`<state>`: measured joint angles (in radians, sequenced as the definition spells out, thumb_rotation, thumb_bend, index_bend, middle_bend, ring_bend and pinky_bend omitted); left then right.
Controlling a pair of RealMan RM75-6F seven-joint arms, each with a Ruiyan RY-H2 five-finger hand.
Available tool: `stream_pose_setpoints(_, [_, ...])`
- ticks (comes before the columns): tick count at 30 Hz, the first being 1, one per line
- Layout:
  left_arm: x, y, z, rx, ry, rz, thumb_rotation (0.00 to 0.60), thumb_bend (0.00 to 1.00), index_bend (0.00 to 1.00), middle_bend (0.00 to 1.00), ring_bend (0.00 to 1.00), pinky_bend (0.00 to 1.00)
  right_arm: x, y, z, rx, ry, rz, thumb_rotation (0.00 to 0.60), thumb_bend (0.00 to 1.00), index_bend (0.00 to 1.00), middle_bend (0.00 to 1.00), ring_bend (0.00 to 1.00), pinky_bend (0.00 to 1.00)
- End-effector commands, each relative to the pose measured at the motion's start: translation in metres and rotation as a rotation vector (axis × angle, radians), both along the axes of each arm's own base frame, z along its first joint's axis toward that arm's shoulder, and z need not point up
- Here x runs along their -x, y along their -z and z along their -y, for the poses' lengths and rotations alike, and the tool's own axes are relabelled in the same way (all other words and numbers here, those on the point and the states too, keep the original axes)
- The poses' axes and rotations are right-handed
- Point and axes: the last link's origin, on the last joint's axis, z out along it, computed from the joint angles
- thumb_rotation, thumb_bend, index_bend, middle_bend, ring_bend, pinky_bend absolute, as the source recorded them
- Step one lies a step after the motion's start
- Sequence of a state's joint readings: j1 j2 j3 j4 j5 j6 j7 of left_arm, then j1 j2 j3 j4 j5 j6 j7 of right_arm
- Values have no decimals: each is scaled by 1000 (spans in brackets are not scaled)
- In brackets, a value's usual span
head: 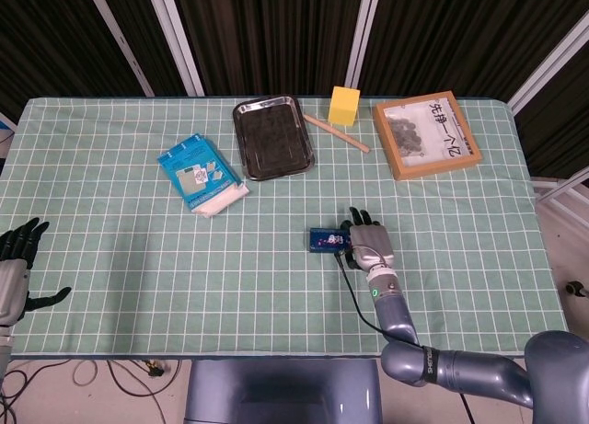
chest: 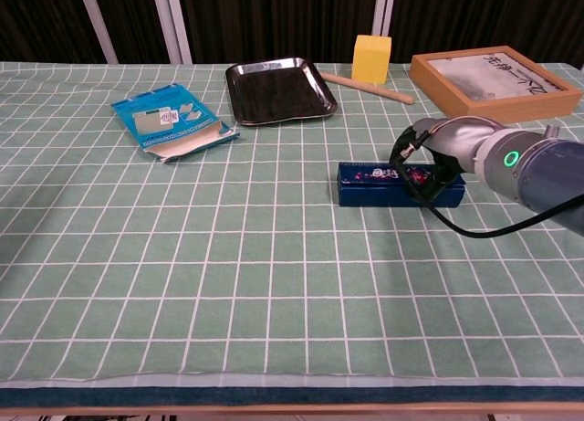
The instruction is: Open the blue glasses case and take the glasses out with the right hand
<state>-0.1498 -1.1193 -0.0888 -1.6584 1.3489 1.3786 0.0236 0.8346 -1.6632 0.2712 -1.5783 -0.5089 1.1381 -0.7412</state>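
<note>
At the near left edge of the table, the left hand (head: pixel 14 258) hangs with fingers spread and holds nothing; near the middle, the right hand (head: pixel 367 240) rests on the right end of the blue glasses case (chest: pixel 383 185), fingers on it, though a real grip I cannot tell; the lid looks closed, so opening seems the step in hand, and next it must be lifted; farther stand a blue packet (head: pixel 200 173), steel tray (head: pixel 271 135), wooden stick (head: pixel 336 132), yellow block (head: pixel 344 105) and framed picture (head: pixel 426 134), some close together.
</note>
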Motion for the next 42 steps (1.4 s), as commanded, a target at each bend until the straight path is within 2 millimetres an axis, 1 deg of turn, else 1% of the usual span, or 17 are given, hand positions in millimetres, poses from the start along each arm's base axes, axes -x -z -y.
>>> stream_pose_setpoints(1, [0, 0, 0, 0, 0, 0, 600, 0, 0, 0, 0, 0, -1, -1, 0, -1, 0, 4, 600, 836, 332, 0, 0, 236])
stream_pose_setpoints(5, [0, 0, 0, 1, 0, -1, 600, 0, 0, 0, 0, 0, -2, -2, 2, -2, 7, 14, 600, 858, 322, 0, 0, 236])
stream_pose_setpoints(15, [0, 0, 0, 1, 0, -1, 600, 0, 0, 0, 0, 0, 1, 1, 14, 0, 32, 2, 600, 849, 263, 0, 0, 236])
stream_pose_setpoints(17, [0, -1, 0, -3, -1, 0, 600, 0, 0, 0, 0, 0, 2, 2, 22, 5, 35, -20, 600, 841, 257, 0, 0, 236])
stream_pose_setpoints(20, [0, -1, 0, -5, -1, 0, 600, 0, 0, 0, 0, 0, -1, 4, 32, 15, 37, -29, 600, 832, 241, 0, 0, 236])
stream_pose_setpoints(23, [0, -1, 0, -5, -3, 1, 600, 0, 0, 0, 0, 0, -7, 3, 43, 31, 29, -42, 600, 823, 228, 0, 0, 236])
stream_pose_setpoints(24, [0, -1, 0, -6, -2, 1, 600, 0, 0, 0, 0, 0, -11, 0, 50, 47, 21, -48, 600, 818, 223, 0, 0, 236])
stream_pose_setpoints(27, [1, -2, 0, -8, -4, 2, 600, 0, 0, 0, 0, 0, -19, -5, 57, 67, 8, -43, 600, 785, 203, 0, 0, 236])
stream_pose_setpoints(31, [1, -1, -1, -4, -4, 0, 600, 0, 0, 0, 0, 0, -26, -17, 51, 83, -28, -14, 600, 696, 175, 0, 0, 236])
stream_pose_setpoints(36, [0, 0, 1, 2, 2, -5, 600, 0, 0, 0, 0, 0, -34, -38, 28, 81, -72, 39, 600, 605, 129, 0, 2, 236])
stream_pose_setpoints(37, [0, 0, 1, 2, 2, -6, 600, 0, 0, 0, 0, 0, -36, -44, 21, 75, -84, 52, 600, 587, 117, 12, 19, 238])
stream_pose_setpoints(39, [0, 0, 1, 2, 4, -8, 600, 0, 0, 0, 0, 0, -37, -52, 10, 68, -98, 70, 600, 565, 101, 78, 98, 291])
stream_pose_setpoints(40, [-1, 0, 1, 3, 5, -9, 600, 0, 0, 0, 0, 0, -37, -55, 5, 62, -102, 77, 600, 557, 98, 158, 188, 359])
stream_pose_setpoints(41, [-1, 0, 2, 3, 5, -9, 600, 0, 0, 0, 0, 0, -37, -56, 3, 60, -105, 78, 600, 550, 98, 290, 338, 478])
stream_pose_setpoints(42, [-1, 1, 2, 5, 6, -10, 600, 0, 0, 0, 0, 0, -36, -57, -4, 42, -103, 90, 600, 548, 98, 375, 433, 554])
